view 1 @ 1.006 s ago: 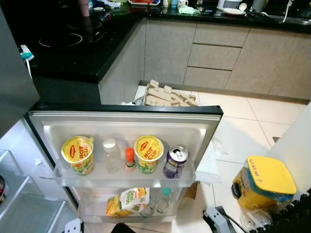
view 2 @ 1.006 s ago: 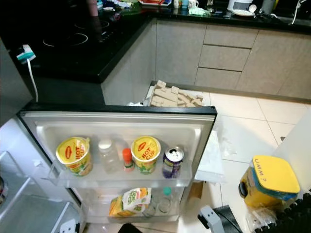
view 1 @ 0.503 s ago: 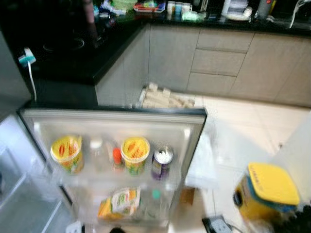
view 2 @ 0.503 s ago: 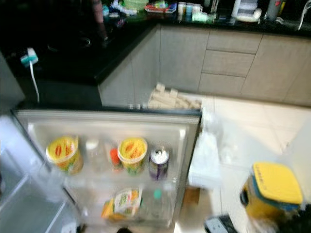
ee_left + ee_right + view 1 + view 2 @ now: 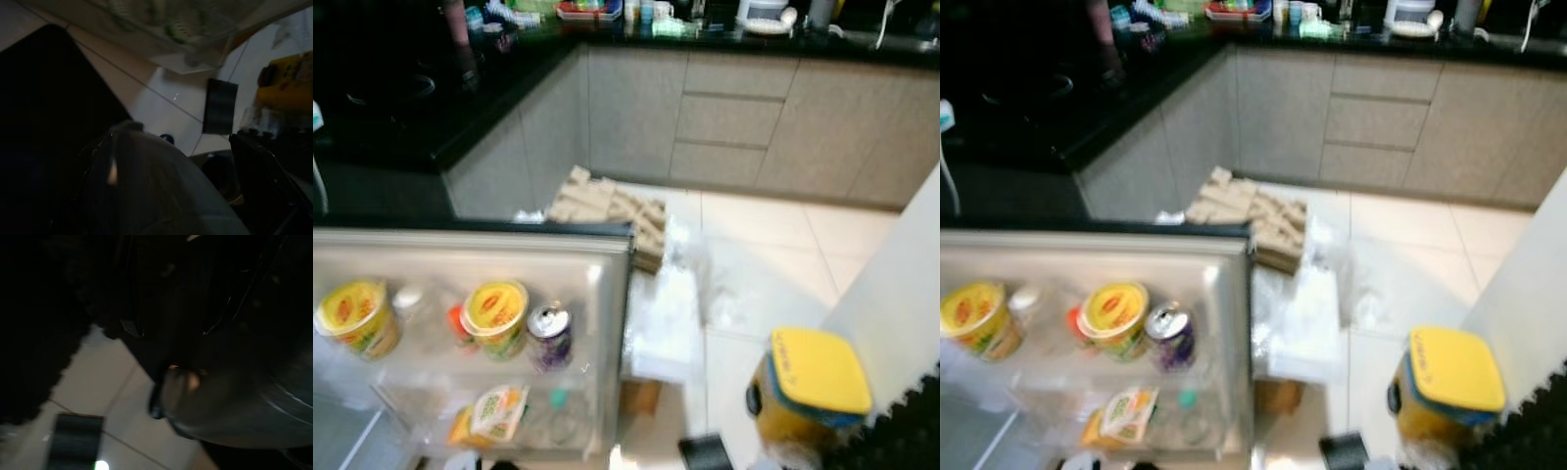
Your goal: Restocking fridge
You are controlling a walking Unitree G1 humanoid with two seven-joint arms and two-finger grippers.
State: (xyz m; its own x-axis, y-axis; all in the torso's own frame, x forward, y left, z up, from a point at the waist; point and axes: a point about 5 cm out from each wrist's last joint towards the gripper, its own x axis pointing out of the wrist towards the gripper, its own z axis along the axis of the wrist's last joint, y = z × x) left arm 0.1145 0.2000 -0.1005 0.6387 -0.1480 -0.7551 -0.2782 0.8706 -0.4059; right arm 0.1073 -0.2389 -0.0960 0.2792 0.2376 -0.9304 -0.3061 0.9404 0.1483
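The fridge door (image 5: 607, 294) stands open at the left. Its upper shelf holds two yellow Hot Cup noodle cups (image 5: 494, 313) (image 5: 352, 315), a small orange-capped bottle (image 5: 460, 323), a clear white-capped bottle (image 5: 409, 299) and a purple can (image 5: 548, 338). On the lower shelf lie a yellow-green pack (image 5: 494, 416) and a green-capped bottle (image 5: 558, 401). The left wrist view is dark: a pale rounded shape (image 5: 156, 186) sits close to the camera, with the door's lower shelf (image 5: 181, 29) beyond. In the right wrist view I make out dark shapes over pale floor tiles (image 5: 98, 382).
A yellow-lidded container (image 5: 808, 387) stands on the floor at the right, beside a white panel (image 5: 901, 284). Cardboard pieces (image 5: 607, 206) and white plastic bags (image 5: 661, 313) lie behind the door. A black counter (image 5: 401, 108) and grey cabinets (image 5: 724, 117) run along the back.
The camera has swung to the right, so the whole scene has slid left and the picture is blurred. The items on the door shelves keep their places.
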